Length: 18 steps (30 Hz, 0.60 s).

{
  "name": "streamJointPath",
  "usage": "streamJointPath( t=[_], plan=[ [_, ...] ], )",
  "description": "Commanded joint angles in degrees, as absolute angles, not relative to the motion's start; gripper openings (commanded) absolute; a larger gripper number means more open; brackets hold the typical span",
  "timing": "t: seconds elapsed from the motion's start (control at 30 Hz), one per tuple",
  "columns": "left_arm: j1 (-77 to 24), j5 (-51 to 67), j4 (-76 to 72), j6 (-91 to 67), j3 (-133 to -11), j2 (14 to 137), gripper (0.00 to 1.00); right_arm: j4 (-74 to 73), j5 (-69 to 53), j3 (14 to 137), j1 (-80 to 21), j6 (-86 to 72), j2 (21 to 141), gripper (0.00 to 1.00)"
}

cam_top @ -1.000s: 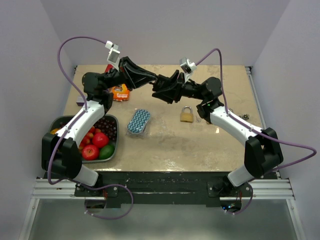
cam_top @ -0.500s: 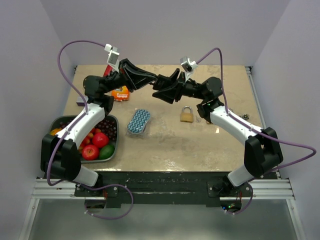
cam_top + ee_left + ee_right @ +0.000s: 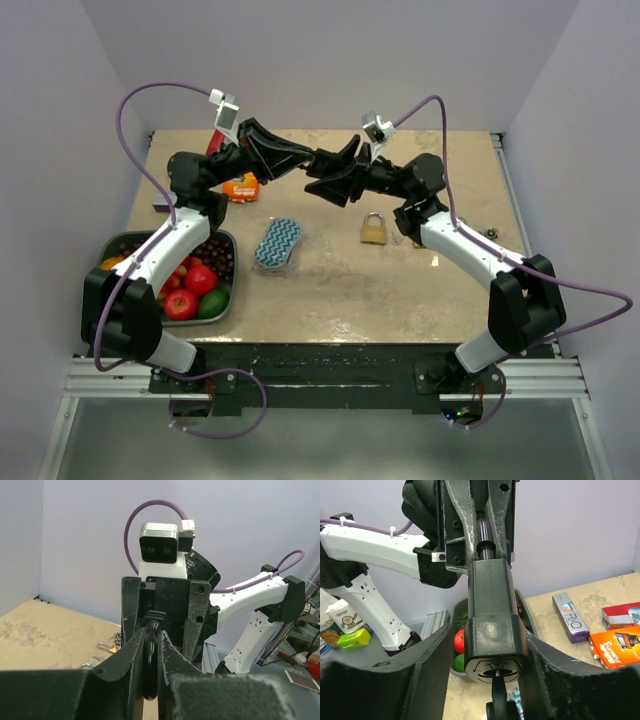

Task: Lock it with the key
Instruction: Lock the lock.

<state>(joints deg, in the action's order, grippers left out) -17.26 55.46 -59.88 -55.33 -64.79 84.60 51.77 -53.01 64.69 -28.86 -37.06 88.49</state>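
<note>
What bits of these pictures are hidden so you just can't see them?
- Top view: the black lock is hidden where the left gripper and right gripper meet.
- Right wrist view: the dark piece under that lock, maybe the key, is cut off by the bottom edge.
- Padlock: too small from the top to see if it is locked; in the left wrist view a finger covers part of it.

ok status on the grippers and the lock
left gripper shut on one end of the black lock, midair. right gripper open around its body, key in its face. brass padlock lies below, clear of both. nothing in the way.
</note>
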Motion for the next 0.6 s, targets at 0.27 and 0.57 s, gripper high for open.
streamJointPath(
  t=[0.27, 0.57],
  plan=[
    [-18.11, 54.49, -62.75, -55.2, -64.42, 81.83, 0.0, 51.68, -49.04, 68.2, -29.88, -34.54, 87.36, 0.61],
    [-18.11, 54.75, -63.28, -55.63, -64.25, 81.91, 0.0, 51.86, -49.39, 68.64, -29.88, -33.75, 87.8, 0.53]
  ],
)
